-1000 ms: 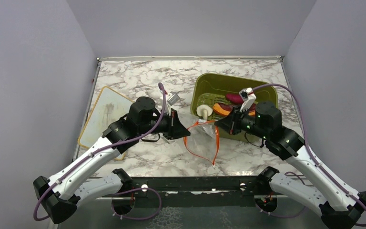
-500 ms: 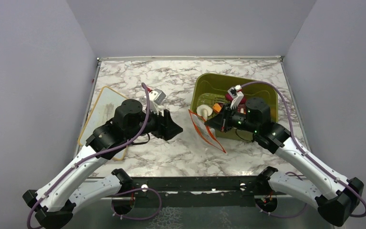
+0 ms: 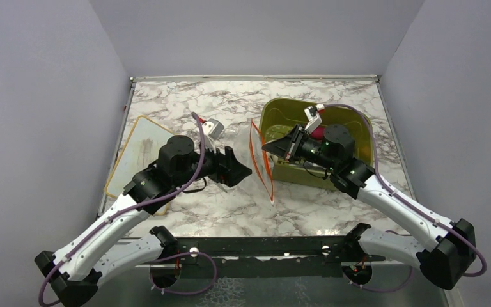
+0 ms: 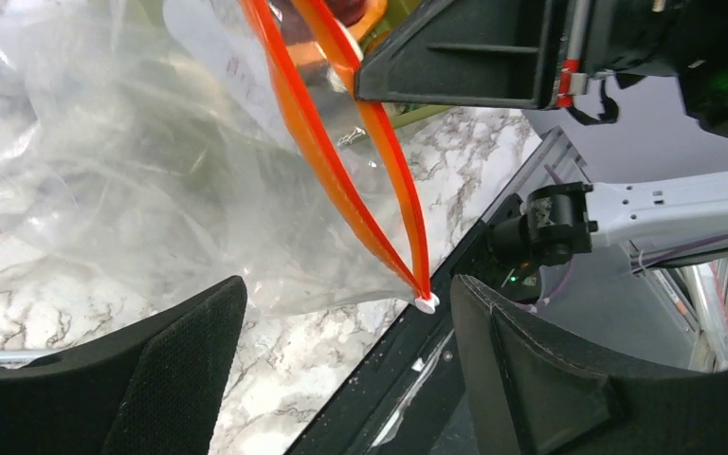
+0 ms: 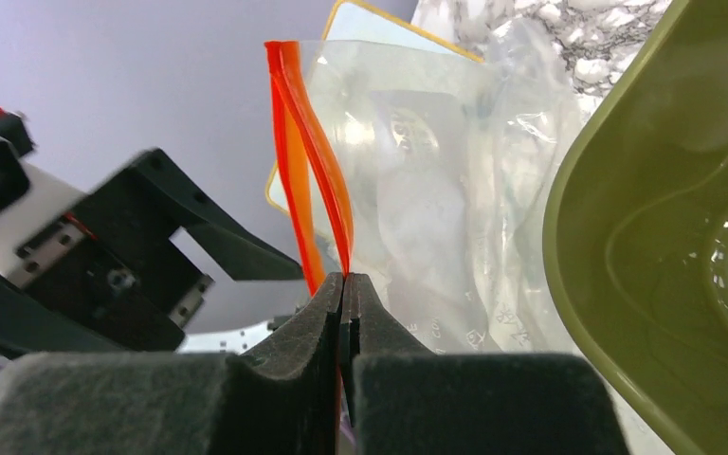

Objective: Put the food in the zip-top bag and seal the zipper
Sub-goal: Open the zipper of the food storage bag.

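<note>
1. My right gripper is pinched tight on the zipper, so the zip-top bag hangs edge-on just beside the left rim of the olive tub
2. My left gripper is spread wide and holding nothing, with the bag just in front of it, not touching
3. Food-wise I see a dark red piece and an orange one in the tub, the rest is hidden behind the right arm
</note>
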Robot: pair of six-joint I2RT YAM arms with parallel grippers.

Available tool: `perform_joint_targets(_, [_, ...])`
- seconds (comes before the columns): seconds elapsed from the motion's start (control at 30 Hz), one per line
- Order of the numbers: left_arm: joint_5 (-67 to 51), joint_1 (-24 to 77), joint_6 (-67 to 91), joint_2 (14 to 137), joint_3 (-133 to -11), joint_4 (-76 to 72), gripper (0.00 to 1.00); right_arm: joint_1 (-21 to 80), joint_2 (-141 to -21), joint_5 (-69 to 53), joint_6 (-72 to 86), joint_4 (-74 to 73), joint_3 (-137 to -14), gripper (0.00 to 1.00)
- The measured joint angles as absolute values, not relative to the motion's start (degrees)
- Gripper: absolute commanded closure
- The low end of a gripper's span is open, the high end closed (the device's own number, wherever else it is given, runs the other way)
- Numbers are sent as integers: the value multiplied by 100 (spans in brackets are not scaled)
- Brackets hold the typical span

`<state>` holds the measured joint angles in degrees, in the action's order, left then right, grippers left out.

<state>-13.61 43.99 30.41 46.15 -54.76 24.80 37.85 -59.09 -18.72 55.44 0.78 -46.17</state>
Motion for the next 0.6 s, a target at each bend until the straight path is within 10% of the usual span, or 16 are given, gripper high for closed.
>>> perform_joint_targets(0.6, [115,4399,2923,5435,-5258,2018,37,4458,-6519,-788,5994,607,-4772,98])
